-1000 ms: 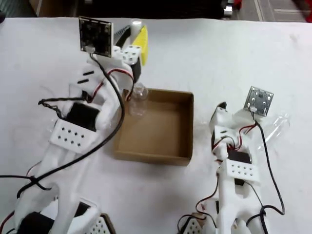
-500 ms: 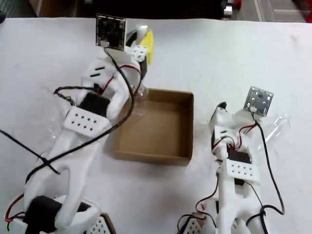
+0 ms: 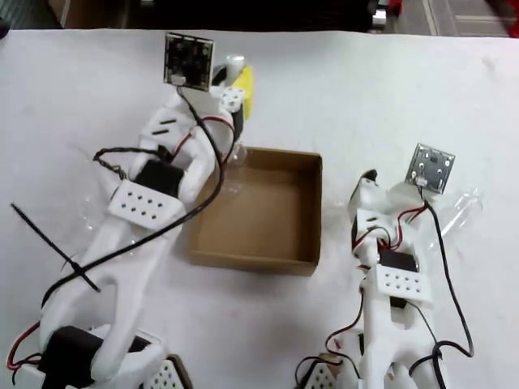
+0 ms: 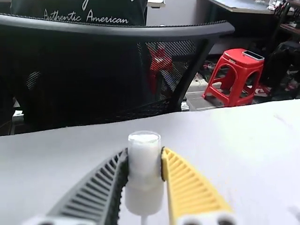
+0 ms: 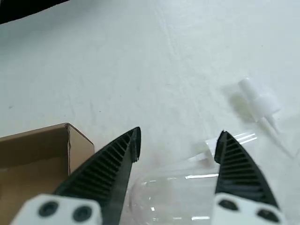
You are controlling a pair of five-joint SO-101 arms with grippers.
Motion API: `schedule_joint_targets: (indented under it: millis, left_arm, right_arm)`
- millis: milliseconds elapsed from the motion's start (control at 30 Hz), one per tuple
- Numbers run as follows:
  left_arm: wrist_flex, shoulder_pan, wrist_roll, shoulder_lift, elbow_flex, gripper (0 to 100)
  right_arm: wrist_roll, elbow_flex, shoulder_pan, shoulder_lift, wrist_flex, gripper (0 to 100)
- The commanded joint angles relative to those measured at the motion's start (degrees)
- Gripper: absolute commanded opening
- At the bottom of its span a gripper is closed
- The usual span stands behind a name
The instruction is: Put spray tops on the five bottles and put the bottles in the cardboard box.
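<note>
**Jaws clamp white spray top near table's far edge**

Gray and yellow jaws of the left gripper (image 4: 144, 152) are closed on a white spray top (image 4: 144, 180), held upright with its thin tube hanging below. The right gripper (image 5: 178, 133) stands spread over a clear bottle (image 5: 173, 197) lying on the white table (image 3: 365, 89), with a second spray top (image 5: 258, 101) lying nearby. Another clear bottle (image 3: 233, 156) sits at the far left corner of the open cardboard box (image 3: 251, 261). Beyond the table stand a black mesh chair (image 4: 93, 70) and a red stool (image 4: 239, 75). Over the past second the left arm has swung to the right, while the right arm has kept still.
</note>
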Motion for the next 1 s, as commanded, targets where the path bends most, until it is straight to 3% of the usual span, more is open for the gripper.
schedule_joint_targets:
  millis: [0, 500, 667, 967]
  left_arm:
    - [-1.76, -0.22, -0.44, -2.33, 1.49, 2]
    - [-1.58, -0.04, -0.26, -2.33, 6.07, 3]
    - [2.64, -0.04, 0.35, -2.42, 5.63, 20]
    - [10.29, -0.48, 2.64, -2.42, 0.18, 21]
  right_arm:
    - [0.18, -0.79, -0.22, 0.04, -1.19, 23.3]
    - [0.18, -0.79, -0.22, 0.04, -1.19, 23.3]
    - [0.18, -0.79, -0.22, 0.04, -1.19, 23.3]
    - [0.18, -0.79, -0.22, 0.04, -1.27, 23.3]
